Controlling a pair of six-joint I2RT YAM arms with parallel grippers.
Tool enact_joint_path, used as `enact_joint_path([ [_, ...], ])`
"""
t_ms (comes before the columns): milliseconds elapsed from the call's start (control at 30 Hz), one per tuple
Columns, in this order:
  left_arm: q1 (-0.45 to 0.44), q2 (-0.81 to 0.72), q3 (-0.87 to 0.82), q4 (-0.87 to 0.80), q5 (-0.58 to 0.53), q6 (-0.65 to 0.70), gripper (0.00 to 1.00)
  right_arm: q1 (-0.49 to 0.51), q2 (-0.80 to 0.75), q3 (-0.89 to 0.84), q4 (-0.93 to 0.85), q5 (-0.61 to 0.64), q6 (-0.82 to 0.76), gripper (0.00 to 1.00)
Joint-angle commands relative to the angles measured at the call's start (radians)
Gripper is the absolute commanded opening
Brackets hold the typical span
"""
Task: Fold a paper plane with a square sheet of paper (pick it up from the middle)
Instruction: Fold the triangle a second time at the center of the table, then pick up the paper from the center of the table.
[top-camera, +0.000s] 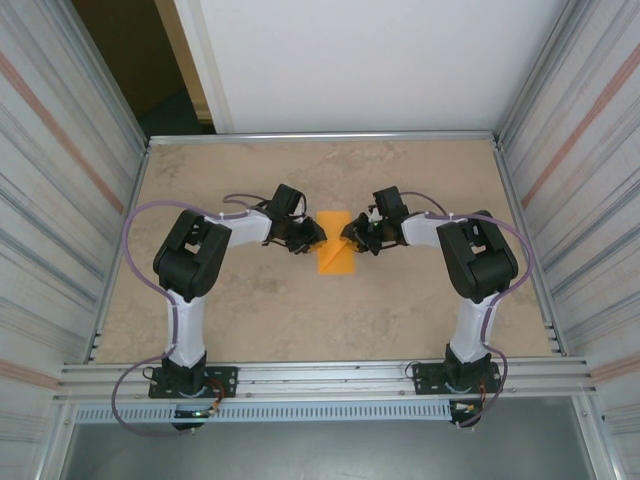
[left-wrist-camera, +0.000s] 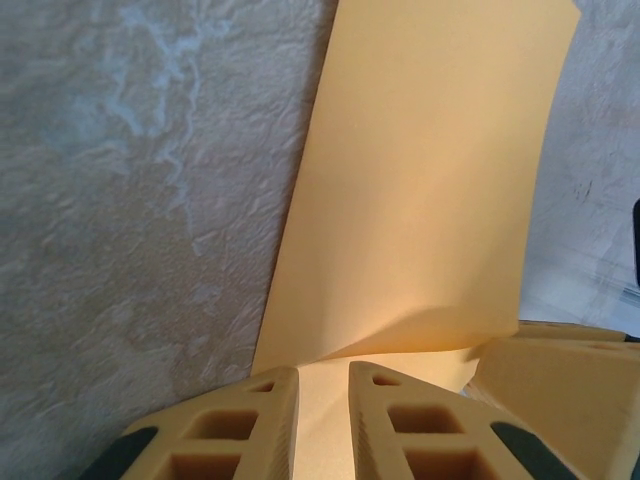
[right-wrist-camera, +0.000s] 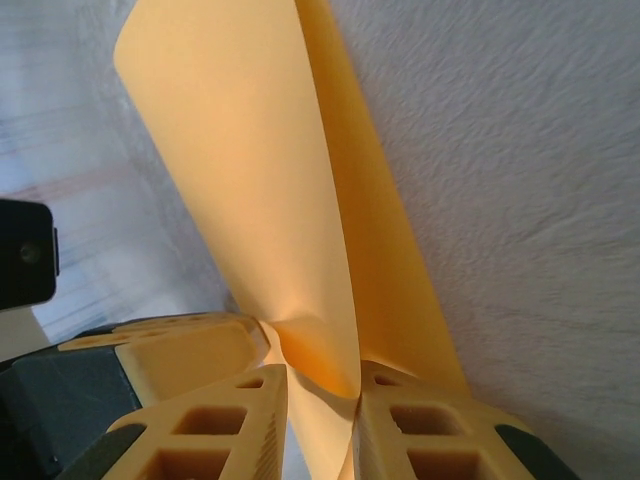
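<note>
The square sheet of paper (top-camera: 336, 258) is bright orange and lies mid-table, bent upward where the two grippers meet over its far half. My left gripper (top-camera: 318, 237) comes in from the left. In the left wrist view its jaws (left-wrist-camera: 322, 372) stand a narrow gap apart over the sheet (left-wrist-camera: 430, 180), which shows flat between them while a flap curls up just ahead. My right gripper (top-camera: 349, 238) faces it from the right. In the right wrist view its jaws (right-wrist-camera: 322, 372) stand part open around a curled fold of the sheet (right-wrist-camera: 260, 170).
The tabletop (top-camera: 250, 300) is beige and marbled, with metal rails along its edges and ribbed walls on both sides. The two grippers nearly touch: a finger of the right one (left-wrist-camera: 560, 390) shows in the left wrist view, a finger of the left one (right-wrist-camera: 170, 345) in the right.
</note>
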Motion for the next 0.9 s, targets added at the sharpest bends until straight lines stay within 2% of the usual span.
enact_joint_path([
  [0, 0.008, 0.031, -0.027, -0.048, -0.007, -0.016, 0.22, 0.014, 0.002, -0.026, 0.052, -0.033, 0.013, 0.23],
  [267, 0.011, 0.024, -0.025, -0.048, -0.002, -0.016, 0.22, 0.055, -0.021, -0.063, 0.082, -0.041, -0.028, 0.23],
  [533, 0.017, -0.009, -0.018, -0.043, 0.022, -0.008, 0.23, 0.059, -0.023, -0.061, 0.103, -0.012, -0.052, 0.12],
  [667, 0.038, -0.072, -0.025, -0.029, 0.029, 0.003, 0.29, 0.048, -0.042, -0.058, 0.117, 0.000, -0.061, 0.06],
  [867, 0.109, -0.243, -0.126, 0.070, 0.045, -0.001, 0.48, 0.019, -0.138, -0.057, 0.141, -0.003, -0.108, 0.03],
])
